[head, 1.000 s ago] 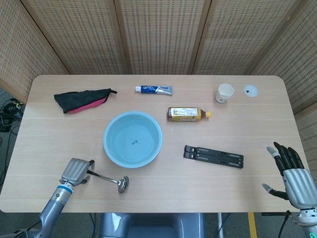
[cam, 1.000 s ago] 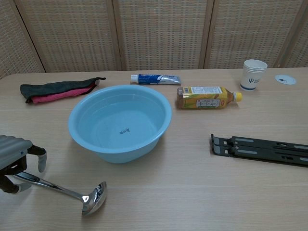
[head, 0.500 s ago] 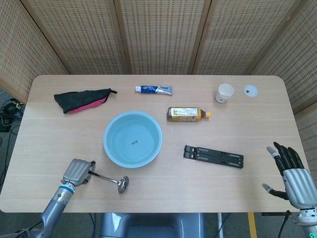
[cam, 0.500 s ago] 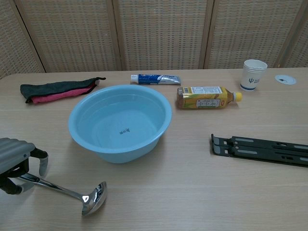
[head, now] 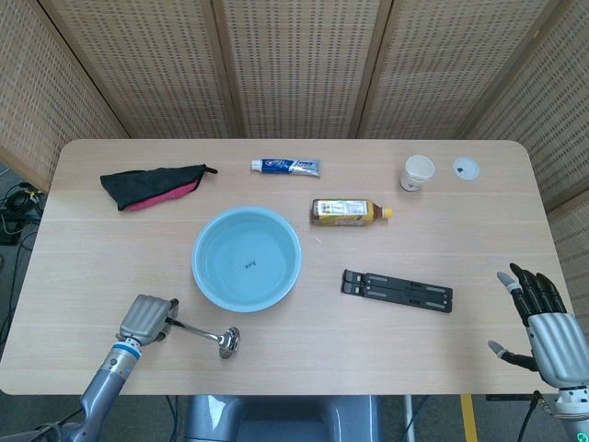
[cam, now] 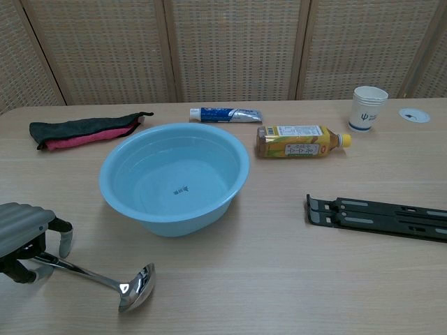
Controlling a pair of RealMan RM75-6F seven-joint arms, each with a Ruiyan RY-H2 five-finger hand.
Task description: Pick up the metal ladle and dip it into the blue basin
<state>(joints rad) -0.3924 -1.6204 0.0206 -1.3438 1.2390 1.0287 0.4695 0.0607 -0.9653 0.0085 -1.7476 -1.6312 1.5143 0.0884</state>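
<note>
The metal ladle (head: 221,339) lies flat on the table near the front left edge, its bowl (cam: 137,287) pointing right. My left hand (head: 144,319) sits over the far end of the handle. In the chest view the left hand (cam: 25,230) arches its fingers (cam: 66,240) over the handle with gaps around it, not clamped. The blue basin (head: 199,250) stands just behind the ladle, its rim (cam: 106,173) upright, and it looks to hold nothing. My right hand (head: 550,337) hovers open off the front right corner, fingers spread.
A black folded stand (head: 397,291) lies right of the basin. Behind it are a yellow bottle on its side (head: 347,212), a toothpaste tube (head: 285,167), a paper cup (head: 418,172) and a small white lid (head: 466,168). A black and pink cloth (head: 152,185) lies at the back left.
My left hand has slid slightly right and lower along the handle, its fingers curling further around it. The ladle has stayed in place. The right hand is still.
</note>
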